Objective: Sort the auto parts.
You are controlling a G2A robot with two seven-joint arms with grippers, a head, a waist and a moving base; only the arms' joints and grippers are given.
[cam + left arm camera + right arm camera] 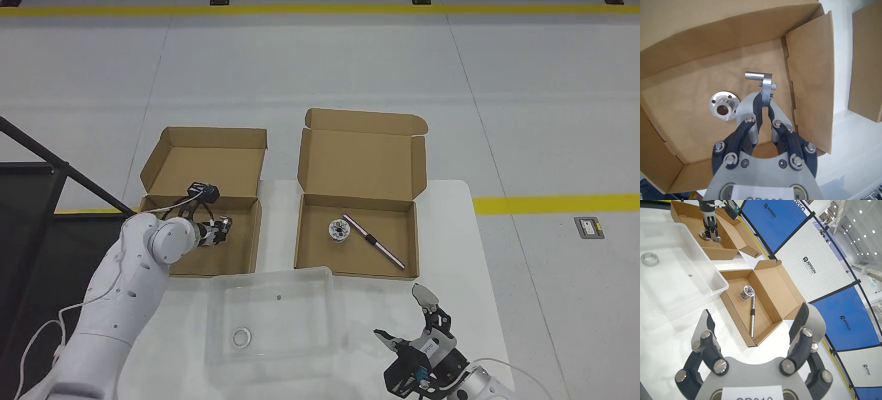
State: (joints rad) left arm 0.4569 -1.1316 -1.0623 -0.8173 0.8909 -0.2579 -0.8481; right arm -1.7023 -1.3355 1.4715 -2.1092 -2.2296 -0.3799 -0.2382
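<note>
Two boxes (205, 155) (360, 165), one ring (241, 337), four parts (373, 241) (bracket (767, 85) in left pincer (764, 105))

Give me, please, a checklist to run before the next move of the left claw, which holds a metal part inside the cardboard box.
1. Left claw shut on the bracket: ok.
2. Bracket apart from the flange: ok.
3. Bracket touching the floor of the cardboard box: cannot tell.
4. Right claw open and empty: ok.
5. Clear bin emptied: not ok, a ring lies in it.
</note>
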